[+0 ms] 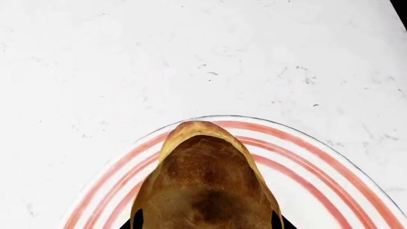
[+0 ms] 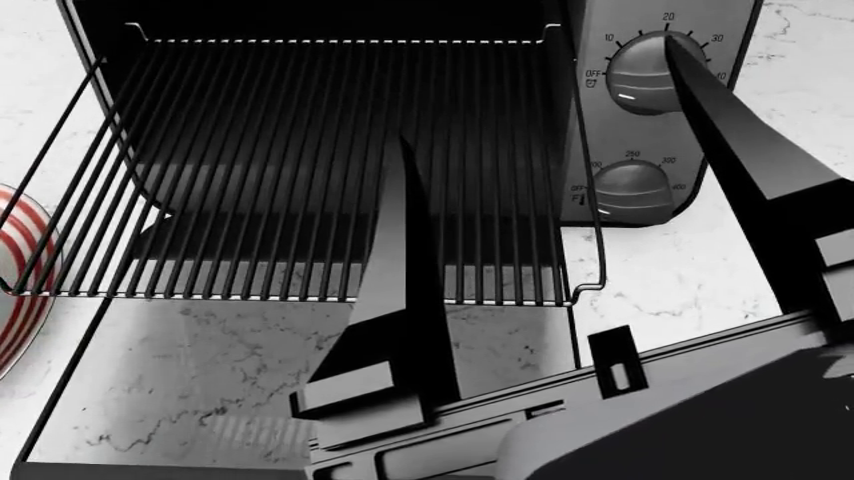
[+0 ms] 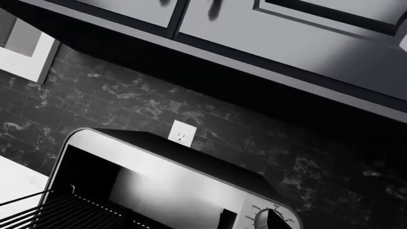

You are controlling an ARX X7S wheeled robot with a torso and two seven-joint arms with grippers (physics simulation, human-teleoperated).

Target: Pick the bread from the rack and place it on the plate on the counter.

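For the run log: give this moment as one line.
stage: placing | bread: in left gripper, over plate | rack: bare | right gripper: open, idle by rack

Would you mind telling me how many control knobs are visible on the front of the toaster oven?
2. In the head view, the upper knob sits at the top of the oven's control panel, partly behind the right gripper's finger, and the lower knob sits directly below it. Others may be hidden.
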